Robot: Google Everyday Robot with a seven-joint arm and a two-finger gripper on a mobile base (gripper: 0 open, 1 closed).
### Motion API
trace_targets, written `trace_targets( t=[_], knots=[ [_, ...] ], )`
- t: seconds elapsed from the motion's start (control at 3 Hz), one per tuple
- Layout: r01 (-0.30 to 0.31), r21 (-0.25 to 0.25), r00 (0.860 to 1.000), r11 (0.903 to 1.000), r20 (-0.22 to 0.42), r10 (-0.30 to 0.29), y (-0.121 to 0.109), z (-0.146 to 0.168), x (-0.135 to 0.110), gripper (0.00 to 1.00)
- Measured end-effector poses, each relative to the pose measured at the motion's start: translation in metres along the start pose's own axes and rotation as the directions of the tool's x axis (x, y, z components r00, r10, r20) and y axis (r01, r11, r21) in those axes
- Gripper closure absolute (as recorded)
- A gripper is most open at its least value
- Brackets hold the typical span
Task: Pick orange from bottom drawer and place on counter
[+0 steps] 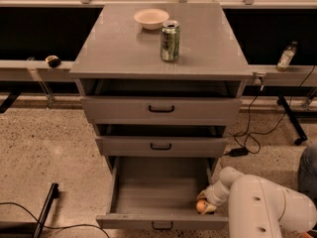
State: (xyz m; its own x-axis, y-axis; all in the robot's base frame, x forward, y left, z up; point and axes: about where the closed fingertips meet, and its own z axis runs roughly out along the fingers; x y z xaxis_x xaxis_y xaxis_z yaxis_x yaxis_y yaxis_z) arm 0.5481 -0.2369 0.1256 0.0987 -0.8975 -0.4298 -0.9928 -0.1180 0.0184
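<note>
The orange [201, 206] lies in the front right corner of the open bottom drawer [148, 195], small and round. My gripper [205, 204] is down inside that corner, right at the orange, with pale fingers around it. My white arm [262, 207] reaches in from the lower right and hides the drawer's right side. The counter [124, 43] is the flat grey cabinet top above.
A pale bowl [151, 18] and a green soda can [170, 40] stand on the counter. The two upper drawers [161, 109] are slightly open. A bottle [286, 56] stands on the right rail. Cables lie on the floor right of the cabinet.
</note>
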Motion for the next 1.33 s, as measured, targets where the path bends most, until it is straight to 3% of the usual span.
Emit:
trace_targets(
  t=[0.33, 0.67, 1.0, 1.33],
  knots=[
    [0.005, 0.001, 1.0, 1.0, 0.0, -0.005, 0.0, 0.001, -0.001, 0.78],
    [0.028, 0.054, 1.0, 0.9982, 0.003, -0.028, -0.007, -0.01, -0.009, 0.99],
    [0.07, 0.165, 0.997, 0.9838, 0.021, -0.074, -0.02, -0.05, -0.032, 1.0],
    [0.142, 0.283, 0.984, 0.9484, 0.062, -0.166, -0.026, -0.118, -0.075, 1.0]
  ],
)
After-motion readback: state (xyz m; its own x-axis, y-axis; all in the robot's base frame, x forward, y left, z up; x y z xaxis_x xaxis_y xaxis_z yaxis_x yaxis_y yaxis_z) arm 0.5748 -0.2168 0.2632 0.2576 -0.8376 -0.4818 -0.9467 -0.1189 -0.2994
